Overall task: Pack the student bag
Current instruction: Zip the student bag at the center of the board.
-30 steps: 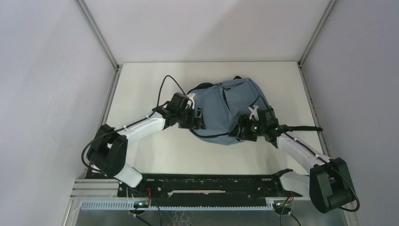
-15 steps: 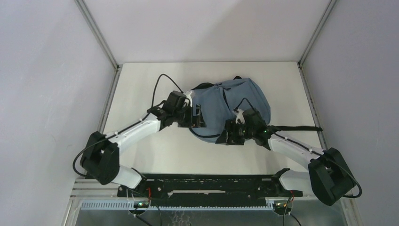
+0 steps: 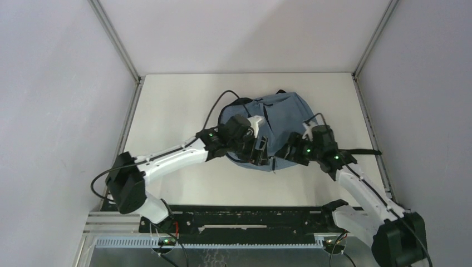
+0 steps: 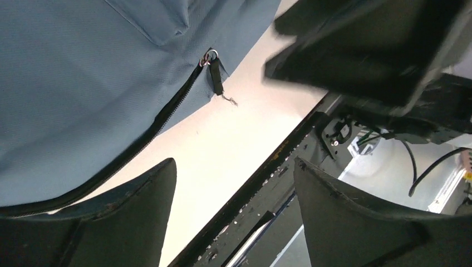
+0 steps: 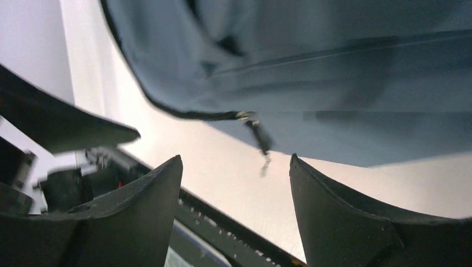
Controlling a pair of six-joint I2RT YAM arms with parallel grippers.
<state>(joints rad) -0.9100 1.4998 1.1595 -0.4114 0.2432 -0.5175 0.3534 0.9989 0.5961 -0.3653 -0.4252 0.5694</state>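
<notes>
- At centre of the top view, lying on the pale surface (image 3: 183, 111): the bag (image 3: 281, 114), one end toward the upper edge of the frame, lower hem toward the bottom.
- Hovering at that lower hem, just left of centre: left tool (image 3: 259, 154), released. Nothing between the jaws in the left wrist view.
- Just right of it, over the same hem: right tool (image 3: 290, 151), likewise spread wide and empty. Close to the left one; touching or not, cannot tell.
- From the left wrist, upper centre of frame: zip pull (image 4: 216, 78), a black tab on a small ring, hanging off the bag's edge over the surface.
- Running from it down to the lower left: black zip line (image 4: 167, 114), open as far as visible.
- From the right wrist, mid-frame and blurred: a zip pull (image 5: 259, 138) dangling below the hem, ahead of the open jaws, not between them.
- Judged step: closing the bag, with both tools poised near the zip pull. No grasp yet.
- Next move, probably: lower one tool onto the tab and pinch it squarely, pin the fabric nearby with the other, then draw along the zip line.
- Small, floppy tab, so calls for a fine approach; soft fabric likely to bunch and drag if left unheld.
</notes>
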